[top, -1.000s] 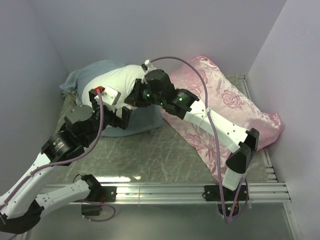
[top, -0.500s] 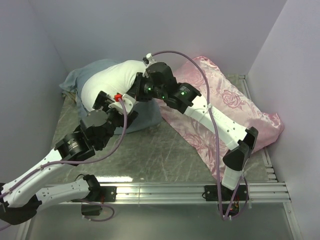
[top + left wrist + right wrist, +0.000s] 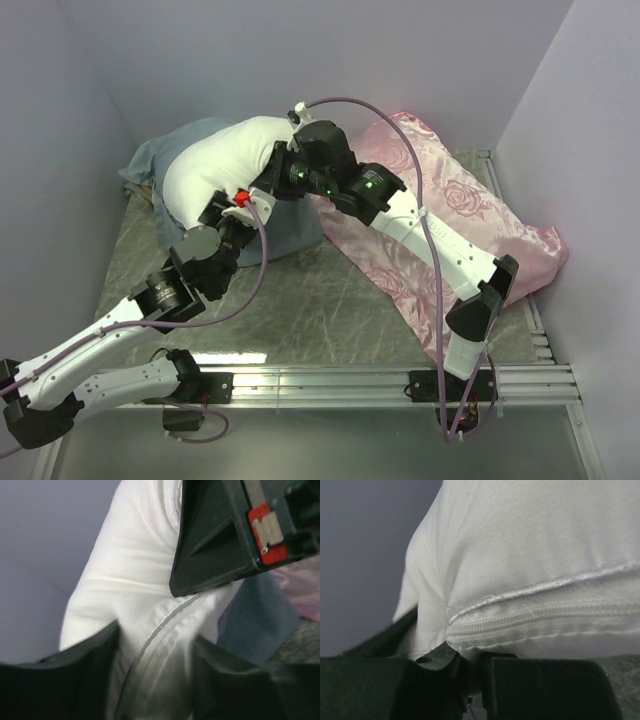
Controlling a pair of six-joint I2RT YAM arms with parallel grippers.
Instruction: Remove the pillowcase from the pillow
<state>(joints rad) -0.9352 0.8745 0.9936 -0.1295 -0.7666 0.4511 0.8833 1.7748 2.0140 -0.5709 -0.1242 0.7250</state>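
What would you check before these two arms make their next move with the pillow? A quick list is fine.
1. Right fingers pinching the pillow: ok, shut on its seamed edge.
2. Left fingers placed around the pillow's edge: ok, one on each side, not yet closed.
3. Pillow out of the pillowcase: not ok, grey-blue cloth is bunched around its lower end.
4. Something holding the pillowcase back: not ok, neither arm grips it.
5. Pink cloth out of the grip: ok, it lies off to the right with no fingers on it.
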